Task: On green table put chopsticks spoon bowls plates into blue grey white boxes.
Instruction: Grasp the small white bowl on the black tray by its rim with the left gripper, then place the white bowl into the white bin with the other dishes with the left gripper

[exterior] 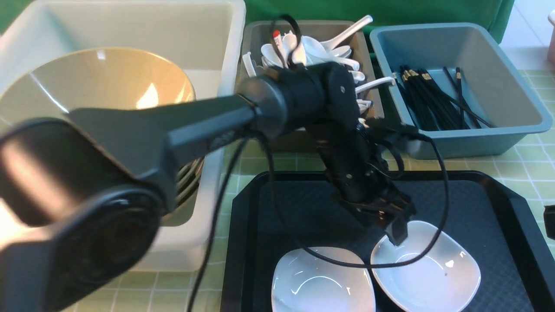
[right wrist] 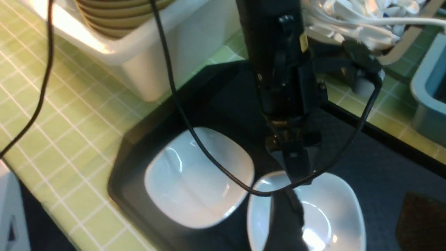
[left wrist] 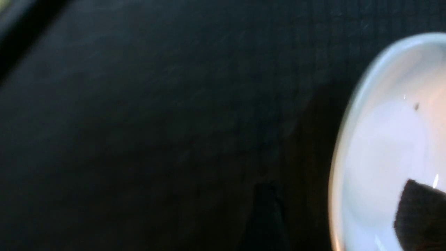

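Working on the pick-up of the right plate (exterior: 433, 273), lying on the tray (exterior: 485, 203) just beside the left plate (exterior: 321, 281); not managing to tell whether the two rims are touching. Holding the left gripper (exterior: 392, 234) part open astride the right plate's far rim, one finger (left wrist: 418, 212) dipping inside the dish, the other seemingly outside over the tray, nothing clamped yet.

Probably needing a slightly lower reach, getting the outer finger under the lip before squeezing. Likely risking a slip by pinching too high on the glossy, sloped wall. Squeezing gently and squarely across the rim, avoiding a tilt that could be nudging the left plate.

Judging the tub (exterior: 217, 52) with the stacked bowls (exterior: 108, 86) as the likely home, well apart on the left of the bench (exterior: 533, 160). Lifting straight up first, clearing the tray edge, then carrying level.

Watching the cable (exterior: 440, 195) looping over both plates, possibly catching a rim on the lift.

Seeing the right gripper (exterior: 550, 223) only at the tray's right edge, spread wide and empty, well clear
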